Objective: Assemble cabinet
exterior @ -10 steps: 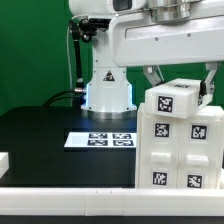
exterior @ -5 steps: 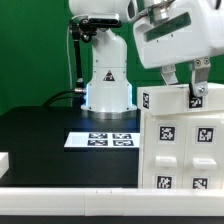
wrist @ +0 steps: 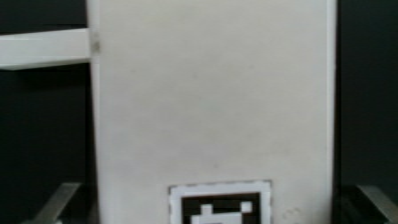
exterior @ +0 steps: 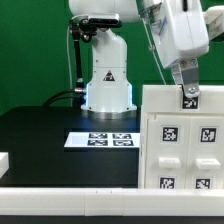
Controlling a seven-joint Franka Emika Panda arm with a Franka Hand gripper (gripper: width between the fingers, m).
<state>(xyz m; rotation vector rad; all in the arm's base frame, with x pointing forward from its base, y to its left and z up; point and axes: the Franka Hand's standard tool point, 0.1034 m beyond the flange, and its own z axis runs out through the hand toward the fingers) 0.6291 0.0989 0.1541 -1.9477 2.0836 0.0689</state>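
The cabinet (exterior: 180, 150) is a large white box with black-and-white tags on its front, standing upright on the black table at the exterior view's right. My gripper (exterior: 189, 97) comes down from above onto its top edge, next to a tag. In the wrist view the cabinet's white panel (wrist: 214, 100) fills the space between my two fingers (wrist: 63, 200), with one tag low between them. The gripper (wrist: 217, 205) is shut on the cabinet.
The marker board (exterior: 100, 140) lies flat on the black table in front of the robot base (exterior: 107, 85). A small white piece (exterior: 3, 160) shows at the exterior view's left edge. A white rail (exterior: 70, 205) runs along the front.
The cabinet's top piece has turned from a skewed pose to square-on. My hand has turned with it while holding its top edge.
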